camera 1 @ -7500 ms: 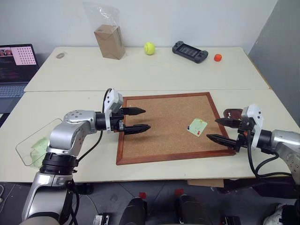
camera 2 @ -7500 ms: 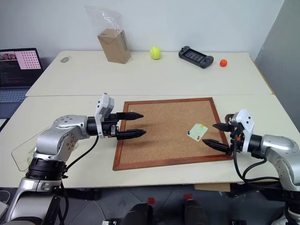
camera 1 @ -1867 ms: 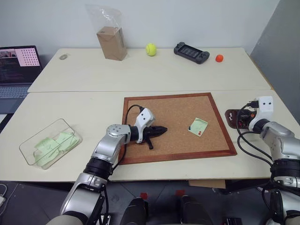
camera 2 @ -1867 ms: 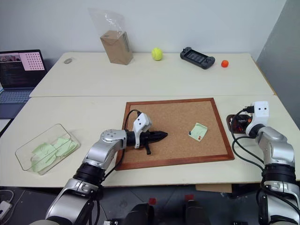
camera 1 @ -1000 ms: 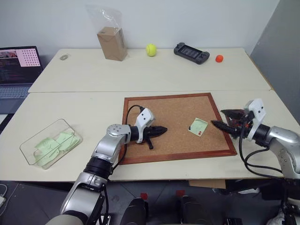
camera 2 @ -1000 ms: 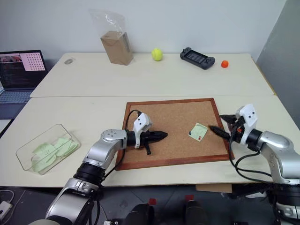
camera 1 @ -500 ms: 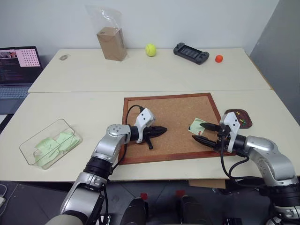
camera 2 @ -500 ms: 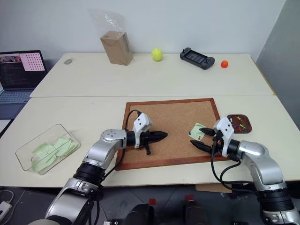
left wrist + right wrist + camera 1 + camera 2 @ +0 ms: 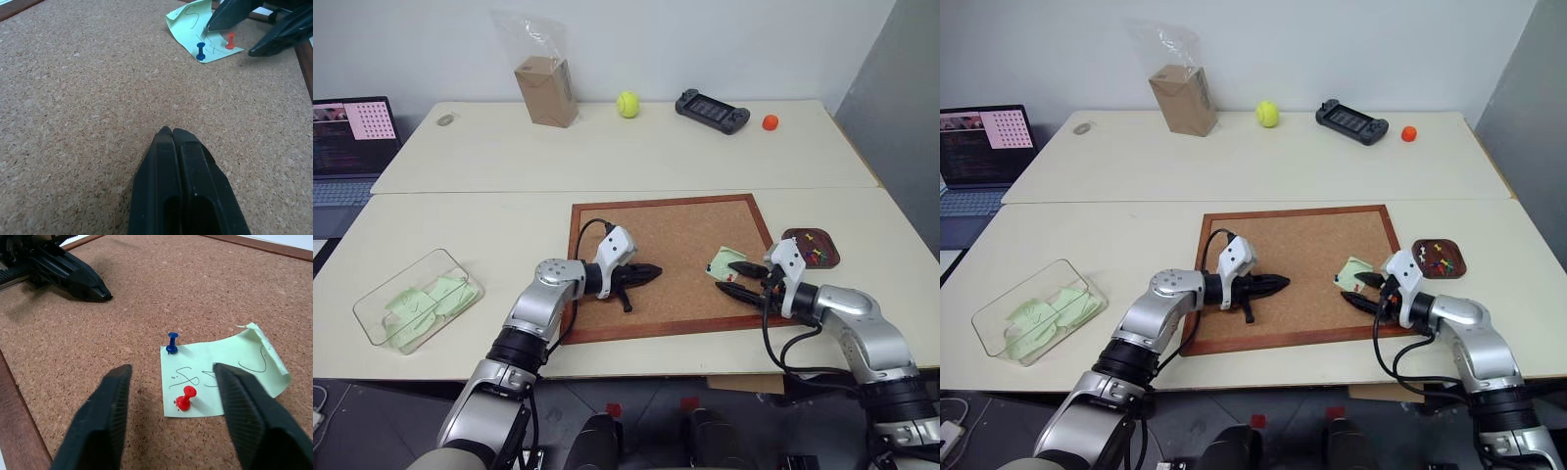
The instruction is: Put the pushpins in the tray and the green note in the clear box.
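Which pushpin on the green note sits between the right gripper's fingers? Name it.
The red pushpin, stuck near the green note's edge, lies in line between the open right gripper's fingers. The blue pushpin stands farther off, at the note's corner.

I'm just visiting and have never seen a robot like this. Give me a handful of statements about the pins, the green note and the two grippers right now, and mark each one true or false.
1. Two pushpins, the red pushpin and the blue pushpin, stand in the green note on the corkboard. True.
2. The right gripper is shut tight. False: its fingers stand apart, with the red pin between them and not yet pinched.
3. The left gripper is shut, resting on the cork. True.
4. The clear box holds no paper. False: green notes already lie in it.
5. The tray sits on the corkboard. False: it sits on the table just off the board's right edge, with pins in it.
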Controlling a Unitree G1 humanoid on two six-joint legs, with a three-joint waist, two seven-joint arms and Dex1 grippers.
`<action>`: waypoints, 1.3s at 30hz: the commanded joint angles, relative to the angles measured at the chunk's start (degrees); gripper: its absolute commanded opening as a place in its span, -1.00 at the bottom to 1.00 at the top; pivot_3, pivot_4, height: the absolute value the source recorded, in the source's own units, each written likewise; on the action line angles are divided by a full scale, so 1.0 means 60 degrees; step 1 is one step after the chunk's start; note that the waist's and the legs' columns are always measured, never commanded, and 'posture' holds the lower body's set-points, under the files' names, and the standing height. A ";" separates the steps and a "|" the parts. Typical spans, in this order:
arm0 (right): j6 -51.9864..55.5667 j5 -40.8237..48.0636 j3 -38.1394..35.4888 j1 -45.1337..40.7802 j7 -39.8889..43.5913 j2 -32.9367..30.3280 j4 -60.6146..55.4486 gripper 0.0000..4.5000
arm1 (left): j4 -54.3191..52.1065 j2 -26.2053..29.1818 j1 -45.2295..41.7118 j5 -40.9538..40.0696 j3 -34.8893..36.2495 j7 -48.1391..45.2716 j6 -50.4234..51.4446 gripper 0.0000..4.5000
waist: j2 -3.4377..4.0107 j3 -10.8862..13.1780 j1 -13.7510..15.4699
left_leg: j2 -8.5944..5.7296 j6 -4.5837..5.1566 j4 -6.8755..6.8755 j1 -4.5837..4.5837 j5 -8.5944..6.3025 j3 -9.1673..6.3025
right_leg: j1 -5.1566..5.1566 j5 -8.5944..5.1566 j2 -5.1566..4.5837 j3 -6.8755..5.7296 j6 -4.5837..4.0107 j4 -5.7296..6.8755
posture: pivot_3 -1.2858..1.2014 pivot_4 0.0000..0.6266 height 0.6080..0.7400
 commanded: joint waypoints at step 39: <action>0.0770 0.0879 -0.1653 -0.0633 -0.0833 0.0151 -0.0903 -0.99 | -0.0282 0.0070 0.0380 0.0153 -0.0363 -0.0203 0.0484 -1.00 | 0.0000 0.0000 -0.0001 | 0.0002 0.0000 -0.0001 0.0000 0.0000 -0.0002 | 0.0000 0.0000 -0.0001 0.0000 0.0000 0.0000 | 0.03 -0.52 1.00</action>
